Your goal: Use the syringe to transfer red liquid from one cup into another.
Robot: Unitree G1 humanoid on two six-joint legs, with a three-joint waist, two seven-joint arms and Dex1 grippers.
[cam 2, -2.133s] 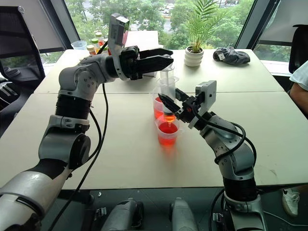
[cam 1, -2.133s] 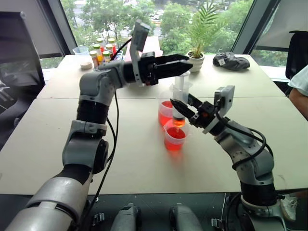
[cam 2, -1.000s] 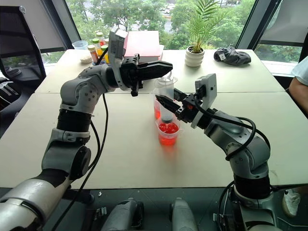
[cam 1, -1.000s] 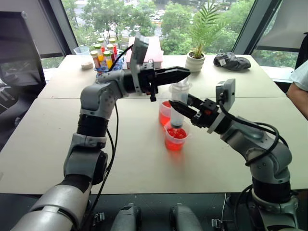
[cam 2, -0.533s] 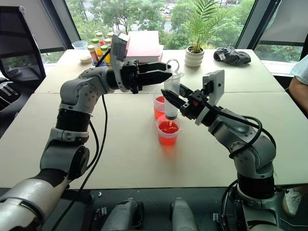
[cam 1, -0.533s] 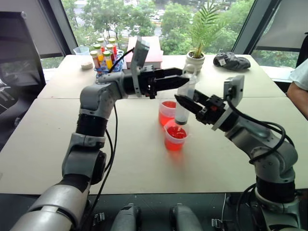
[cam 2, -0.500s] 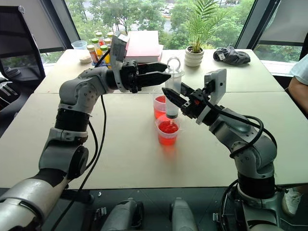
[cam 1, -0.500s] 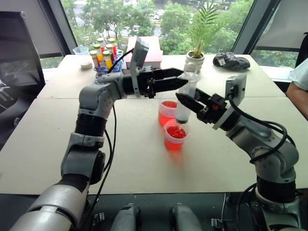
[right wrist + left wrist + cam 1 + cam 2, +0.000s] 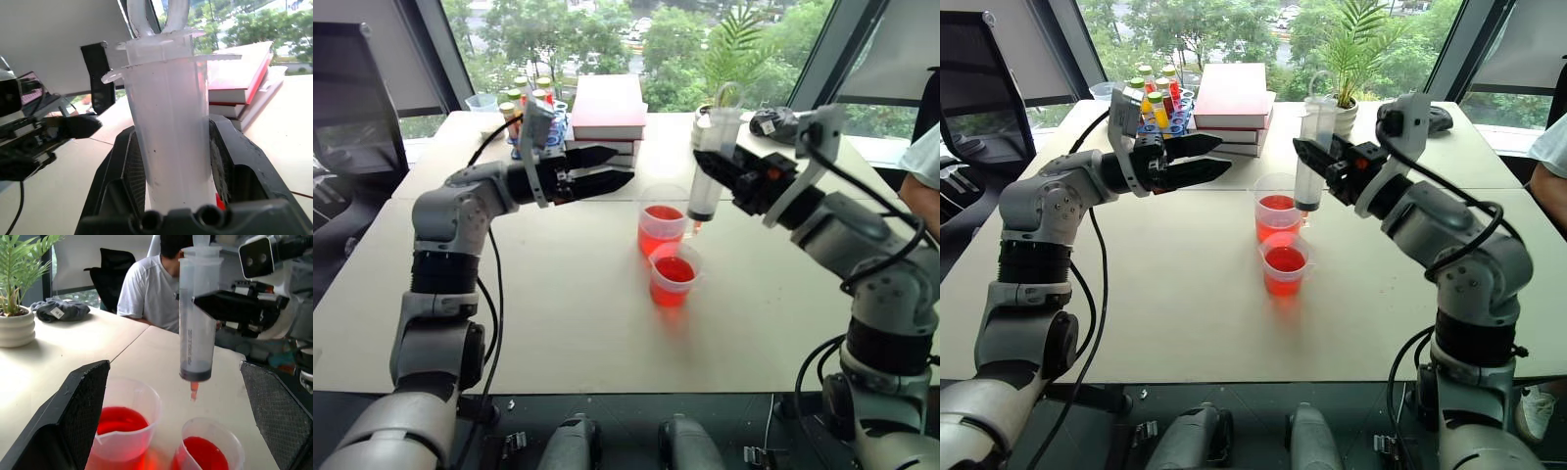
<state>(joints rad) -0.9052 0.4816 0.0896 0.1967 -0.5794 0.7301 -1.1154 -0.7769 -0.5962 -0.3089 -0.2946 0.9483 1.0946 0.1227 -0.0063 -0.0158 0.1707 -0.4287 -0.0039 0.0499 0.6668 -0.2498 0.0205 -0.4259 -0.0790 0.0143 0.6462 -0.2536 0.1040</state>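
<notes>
You have two clear cups on the table, the larger cup (image 9: 661, 227) and the smaller cup (image 9: 674, 276), both holding red liquid (image 9: 674, 270). There is one syringe (image 9: 711, 166), one potted plant (image 9: 1344, 59), three stacked books (image 9: 604, 117), and one person (image 9: 156, 286).

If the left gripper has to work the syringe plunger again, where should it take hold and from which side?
Probably the plunger's ring top, from the robot's left. The syringe hangs nearly upright in the right gripper, which clamps mid-barrel, so the ring stands free above. The left gripper is open, level and pointing that way.
</notes>
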